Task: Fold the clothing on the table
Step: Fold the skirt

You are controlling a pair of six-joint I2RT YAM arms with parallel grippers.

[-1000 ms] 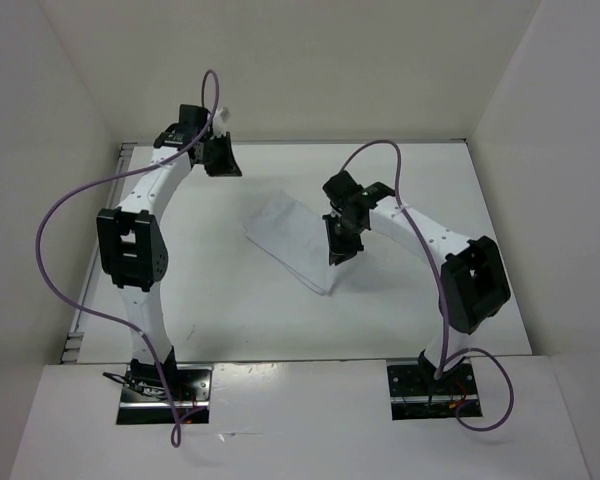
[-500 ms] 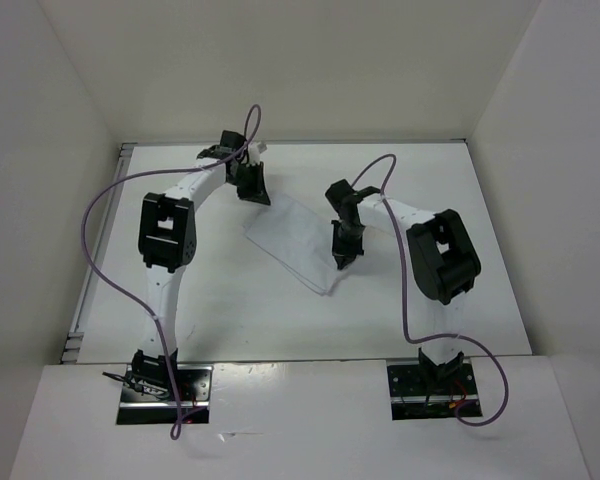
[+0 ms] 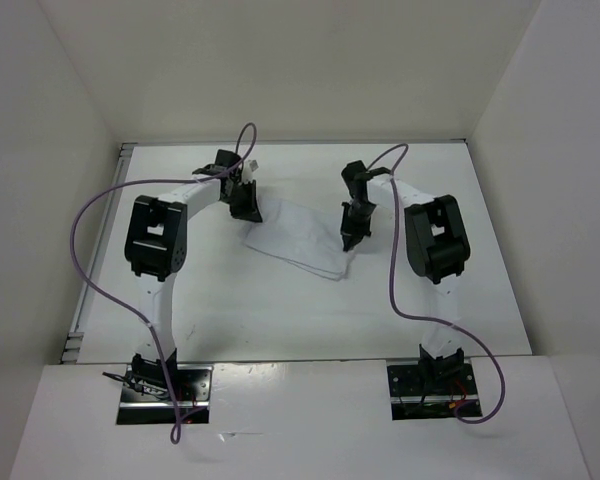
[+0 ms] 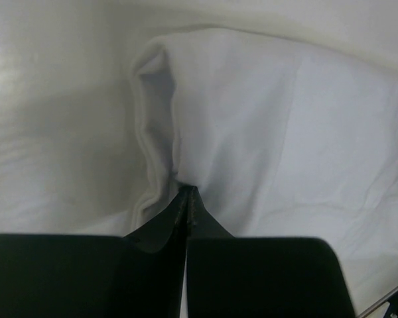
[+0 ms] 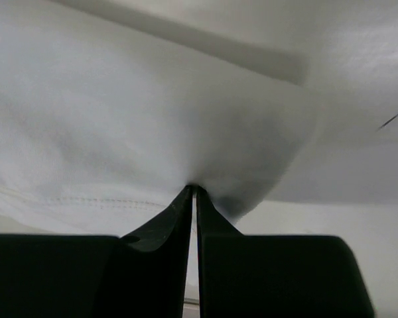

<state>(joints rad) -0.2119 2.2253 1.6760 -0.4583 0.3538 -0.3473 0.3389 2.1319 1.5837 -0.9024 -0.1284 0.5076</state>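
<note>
Top external view: clothing (image 3: 302, 243) on counter (image 3: 240, 300); left fingers (image 4: 202, 224) pinch its 10 o'clock corner, right fingers (image 5: 174, 213) clamp its 3 o'clock edge.

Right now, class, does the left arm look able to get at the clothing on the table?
Likely yes: the left gripper is pinched shut on a raised fold of the clothing, so nothing stands between them.

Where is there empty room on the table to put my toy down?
The table is bare in front, between the clothing and the two arm bases, and along the back wall. It is crowded in the middle, where the left gripper and right gripper pinch the clothing.
</note>
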